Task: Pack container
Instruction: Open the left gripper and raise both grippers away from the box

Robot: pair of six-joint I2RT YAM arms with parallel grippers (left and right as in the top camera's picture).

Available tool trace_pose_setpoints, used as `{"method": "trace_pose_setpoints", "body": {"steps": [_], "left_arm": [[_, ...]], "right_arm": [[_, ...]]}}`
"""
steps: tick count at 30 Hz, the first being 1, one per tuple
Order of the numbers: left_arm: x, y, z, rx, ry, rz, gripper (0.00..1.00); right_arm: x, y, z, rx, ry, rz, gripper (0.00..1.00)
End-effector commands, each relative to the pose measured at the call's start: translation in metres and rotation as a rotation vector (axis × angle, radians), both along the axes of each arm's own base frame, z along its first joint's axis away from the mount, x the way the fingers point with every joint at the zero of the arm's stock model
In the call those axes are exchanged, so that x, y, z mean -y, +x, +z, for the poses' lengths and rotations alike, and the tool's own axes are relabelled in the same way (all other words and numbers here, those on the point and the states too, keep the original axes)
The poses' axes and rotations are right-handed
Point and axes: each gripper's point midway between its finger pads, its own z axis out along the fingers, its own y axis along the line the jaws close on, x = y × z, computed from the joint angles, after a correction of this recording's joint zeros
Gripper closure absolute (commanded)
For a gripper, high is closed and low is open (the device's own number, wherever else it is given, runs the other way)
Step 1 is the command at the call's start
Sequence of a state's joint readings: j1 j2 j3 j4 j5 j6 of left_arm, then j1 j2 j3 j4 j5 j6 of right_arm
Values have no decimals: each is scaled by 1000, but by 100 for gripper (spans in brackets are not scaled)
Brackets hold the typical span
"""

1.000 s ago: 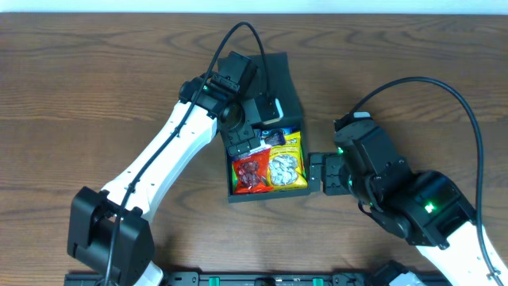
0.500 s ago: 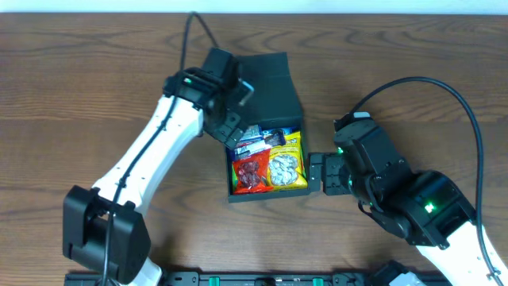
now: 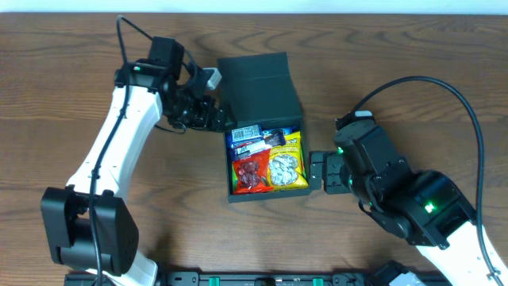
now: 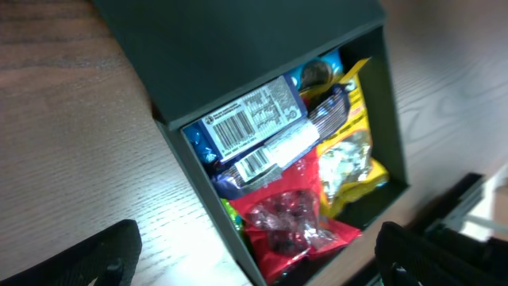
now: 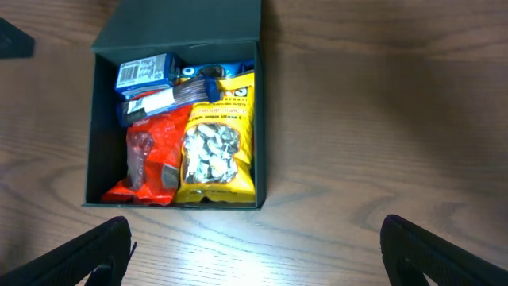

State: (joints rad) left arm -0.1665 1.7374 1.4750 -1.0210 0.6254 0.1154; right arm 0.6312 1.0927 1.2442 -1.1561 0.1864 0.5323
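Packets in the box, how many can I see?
5: a red one front left, a yellow one front right, a blue barcoded one back left, a purple one across the middle, another blue one back right. More may lie underneath.

1. Blue packet (image 4: 252, 121), at the lid end of the container (image 4: 189, 191): a white panel carries a barcode with a row of digits under it and fine print beside it. All of it is too small to read.
2. Dark wrapper (image 4: 282, 151), in the container just past the blue packet, away from the lid: a white label carries a second barcode, its digits illegible.
3. Yellow packet (image 5: 214, 143), along the container's right wall in the overhead view: dark lettering across its top, too blurred to read.
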Motion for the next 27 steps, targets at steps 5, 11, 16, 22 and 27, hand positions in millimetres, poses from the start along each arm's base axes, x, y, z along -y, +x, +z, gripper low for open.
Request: {"method": "trace_pose_setpoints", "body": {"steps": [5, 11, 16, 22, 27], "left_arm": [[3, 7, 14, 17, -76, 16, 5], [4, 12, 15, 45, -79, 15, 5], [5, 18, 17, 71, -87, 14, 5], [4, 29, 19, 124, -78, 18, 23], [-12, 45, 12, 146, 19, 121, 72]], "right_arm": [[2, 9, 10, 48, 2, -12, 1], [-2, 18, 17, 94, 22, -20, 8], [10, 34, 21, 158, -49, -88, 83], [17, 53, 3, 145, -166, -139, 98], [11, 78, -23, 116, -243, -163, 99]]}}
